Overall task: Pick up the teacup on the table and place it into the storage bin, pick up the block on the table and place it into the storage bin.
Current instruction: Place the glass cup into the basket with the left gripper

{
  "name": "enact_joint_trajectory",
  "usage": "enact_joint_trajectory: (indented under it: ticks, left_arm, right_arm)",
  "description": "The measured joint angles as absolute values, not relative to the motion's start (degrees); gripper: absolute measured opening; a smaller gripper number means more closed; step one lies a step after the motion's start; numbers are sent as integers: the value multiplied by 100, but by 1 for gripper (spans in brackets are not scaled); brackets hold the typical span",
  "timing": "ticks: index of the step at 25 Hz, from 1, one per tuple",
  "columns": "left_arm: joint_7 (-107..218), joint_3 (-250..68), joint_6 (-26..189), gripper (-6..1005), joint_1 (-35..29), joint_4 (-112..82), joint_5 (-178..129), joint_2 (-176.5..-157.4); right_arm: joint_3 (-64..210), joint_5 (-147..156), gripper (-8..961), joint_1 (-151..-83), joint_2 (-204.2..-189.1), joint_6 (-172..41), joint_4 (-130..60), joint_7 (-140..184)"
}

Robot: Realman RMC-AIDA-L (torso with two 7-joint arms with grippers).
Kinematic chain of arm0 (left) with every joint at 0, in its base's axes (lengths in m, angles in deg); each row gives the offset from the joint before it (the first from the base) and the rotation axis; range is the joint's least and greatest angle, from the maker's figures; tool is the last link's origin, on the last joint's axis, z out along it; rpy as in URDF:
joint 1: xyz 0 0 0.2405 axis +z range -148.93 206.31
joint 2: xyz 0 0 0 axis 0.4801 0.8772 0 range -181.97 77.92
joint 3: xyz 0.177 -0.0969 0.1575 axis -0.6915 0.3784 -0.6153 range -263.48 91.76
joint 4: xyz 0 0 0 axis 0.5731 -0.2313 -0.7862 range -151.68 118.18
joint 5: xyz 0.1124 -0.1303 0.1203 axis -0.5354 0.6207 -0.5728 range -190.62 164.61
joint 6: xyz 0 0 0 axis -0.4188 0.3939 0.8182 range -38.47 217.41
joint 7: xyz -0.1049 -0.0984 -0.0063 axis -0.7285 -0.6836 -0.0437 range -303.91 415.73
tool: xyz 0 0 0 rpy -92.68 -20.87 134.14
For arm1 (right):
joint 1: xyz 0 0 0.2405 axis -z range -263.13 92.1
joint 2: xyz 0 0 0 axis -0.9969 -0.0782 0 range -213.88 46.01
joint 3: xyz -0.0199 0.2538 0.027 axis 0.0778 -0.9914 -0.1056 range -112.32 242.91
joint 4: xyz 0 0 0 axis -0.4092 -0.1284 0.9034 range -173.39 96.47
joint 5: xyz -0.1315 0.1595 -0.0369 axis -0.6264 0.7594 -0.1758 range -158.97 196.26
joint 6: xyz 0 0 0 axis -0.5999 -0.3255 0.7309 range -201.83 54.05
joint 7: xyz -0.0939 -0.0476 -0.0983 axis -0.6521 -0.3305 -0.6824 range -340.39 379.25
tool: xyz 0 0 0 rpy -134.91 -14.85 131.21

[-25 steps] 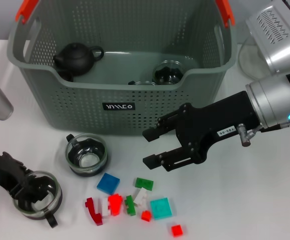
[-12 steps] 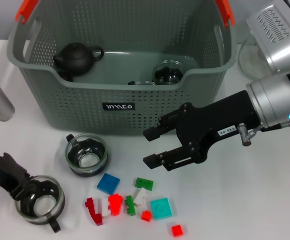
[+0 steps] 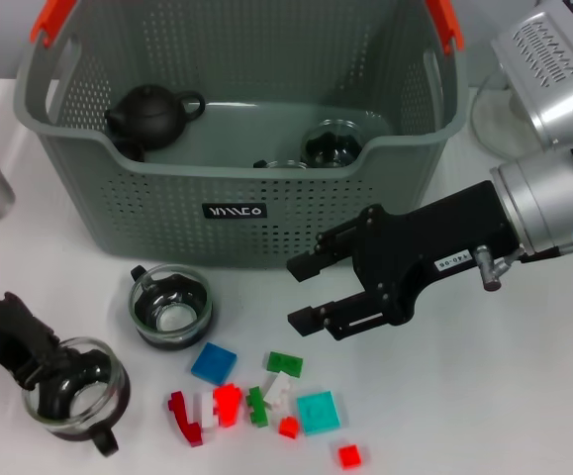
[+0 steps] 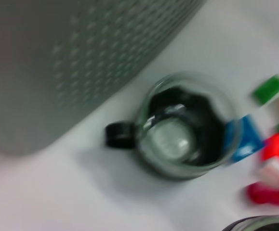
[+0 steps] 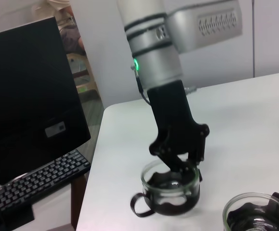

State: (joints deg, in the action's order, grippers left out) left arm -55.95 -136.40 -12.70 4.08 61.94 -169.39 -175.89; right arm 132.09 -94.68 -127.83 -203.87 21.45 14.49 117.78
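Your left tool (image 3: 56,374) clamped on the rim of a glass teacup (image 3: 73,399) at the near left of the worktop (image 3: 494,396); second teacup (image 3: 171,305) just in front of the storage bin (image 3: 237,213); coloured blocks (image 3: 261,396) scattered near centre; your right tool (image 3: 304,293) hovering above them, fingers spread, holding nothing

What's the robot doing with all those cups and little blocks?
It's tidying up. The left claw is gripping the rim of a glass teacup at the table's near edge. The right claw hangs open above the blocks, in front of the bin. A teapot and another cup already sit in the bin, and a second teacup waits on the table.
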Motion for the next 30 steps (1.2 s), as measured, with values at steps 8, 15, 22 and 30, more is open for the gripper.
enact_joint_trajectory:
  ticks: [8, 15, 22, 30]
  left_arm:
    - [-5594, -11949, -2737, 44, -208, 6348, -15047, -17303]
    - [-6427, -11619, -2061, 46, -869, 6335, -13998, -17007]
    - [-7147, -12667, -427, 48, -1705, 5845, -14375, -16820]
    - [-7583, -13794, 1417, 50, -2421, 4570, -15358, -16852]
  right_arm:
    - [13225, -9553, 627, -12717, -20214, 2198, 1336, 11746]
    - [13194, -9861, 626, -12620, -20173, 2352, 1125, 11713]
    - [13191, -9949, 625, -12442, -20171, 2474, 1051, 11702]
    - [13191, -9957, 624, -12336, -20171, 2617, 1051, 11690]
